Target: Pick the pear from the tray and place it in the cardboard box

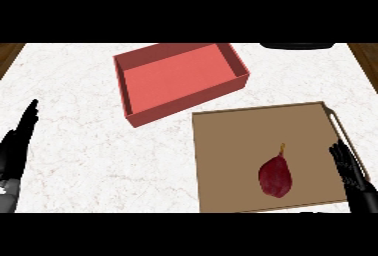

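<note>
A dark red pear with a thin stem lies on the brown tray, slightly to the near side of its middle. The red, open-topped box stands behind the tray, to its upper left, and holds nothing. My right hand is at the tray's right edge, fingers straight and pointing away from me, a short way right of the pear and not touching it. My left hand rests open at the view's left edge, fingers up, far from both.
The white marble counter stretches between the left hand and the tray. A dark object shows at the counter's far edge, upper right. Wooden strips border the counter at both upper corners.
</note>
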You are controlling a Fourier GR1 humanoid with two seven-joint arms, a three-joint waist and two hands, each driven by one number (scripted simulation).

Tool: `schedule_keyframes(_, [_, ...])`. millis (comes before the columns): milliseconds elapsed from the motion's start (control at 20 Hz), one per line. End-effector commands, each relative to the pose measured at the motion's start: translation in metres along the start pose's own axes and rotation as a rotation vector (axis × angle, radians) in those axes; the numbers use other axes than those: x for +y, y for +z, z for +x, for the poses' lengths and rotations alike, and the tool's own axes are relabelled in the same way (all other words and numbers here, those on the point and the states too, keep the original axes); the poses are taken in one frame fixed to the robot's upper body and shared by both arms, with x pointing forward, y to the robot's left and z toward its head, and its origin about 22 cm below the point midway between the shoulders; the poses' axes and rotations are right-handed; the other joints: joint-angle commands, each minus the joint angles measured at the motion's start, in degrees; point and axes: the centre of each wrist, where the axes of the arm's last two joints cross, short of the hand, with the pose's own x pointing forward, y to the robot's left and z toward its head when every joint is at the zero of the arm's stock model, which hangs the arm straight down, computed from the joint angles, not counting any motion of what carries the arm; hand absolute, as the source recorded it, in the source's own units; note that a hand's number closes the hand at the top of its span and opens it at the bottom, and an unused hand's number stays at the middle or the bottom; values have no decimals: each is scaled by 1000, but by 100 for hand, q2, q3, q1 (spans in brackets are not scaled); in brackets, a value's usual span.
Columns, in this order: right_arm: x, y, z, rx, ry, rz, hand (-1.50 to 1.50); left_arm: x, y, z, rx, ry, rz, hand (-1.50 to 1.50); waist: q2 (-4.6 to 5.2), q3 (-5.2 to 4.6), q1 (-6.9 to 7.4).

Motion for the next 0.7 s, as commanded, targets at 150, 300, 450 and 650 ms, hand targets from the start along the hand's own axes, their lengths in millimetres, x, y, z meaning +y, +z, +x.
schedule_keyframes(150, [-45,-36,28,125,276,262,-150,-2,-5,5,-4,-15,-16,0,12,10,30])
schedule_keyframes(300, [-41,-42,42,171,340,377,-150,-12,9,-18,6,-2,-12,0,7,4,22])
schedule_keyframes(450, [-46,-72,54,251,423,481,-150,-13,-11,11,-13,-7,12,0,21,11,45])
schedule_keyframes(650, [-13,-96,79,265,402,540,-150,2,-17,15,-10,-1,-2,0,4,13,17])
